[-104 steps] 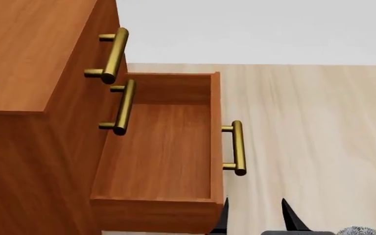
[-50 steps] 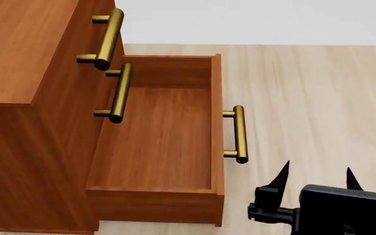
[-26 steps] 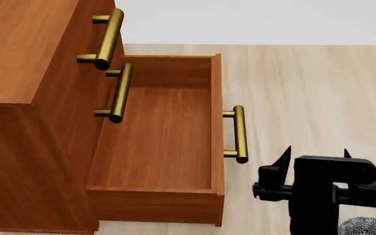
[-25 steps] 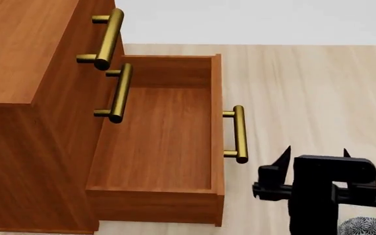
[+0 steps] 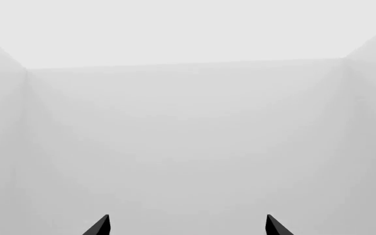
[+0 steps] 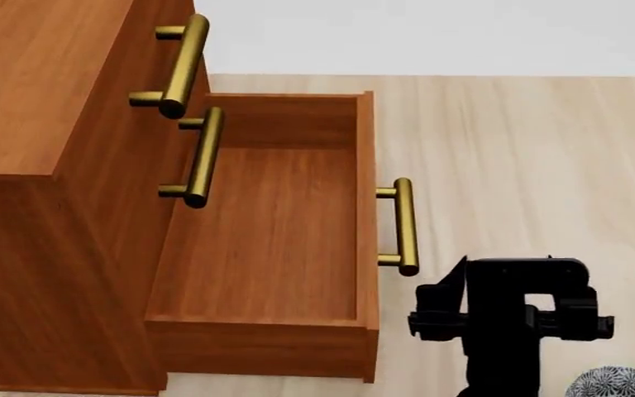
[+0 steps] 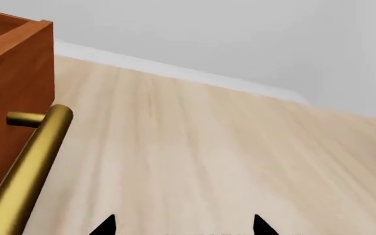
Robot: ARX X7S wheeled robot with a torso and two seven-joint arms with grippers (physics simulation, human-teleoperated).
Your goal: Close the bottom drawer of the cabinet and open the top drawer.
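Cabinet [image 6: 42, 240] at table's left side; bottom drawer [image 6: 274, 240] pulled fully out over tabletop [image 6: 516, 149], top drawer [image 6: 179, 66] shut. Your right pincer [image 7: 182, 226] spread wide, empty, just beside bottom drawer's brass handle [image 6: 405, 226]. Your left pincer [image 5: 186, 226] spread, empty, facing blank wall.

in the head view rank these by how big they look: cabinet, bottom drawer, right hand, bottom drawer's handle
1. cabinet, cut off by the frame
2. bottom drawer, pulled out
3. right hand, though it sits nearer the camera, so its look is inflated
4. bottom drawer's handle
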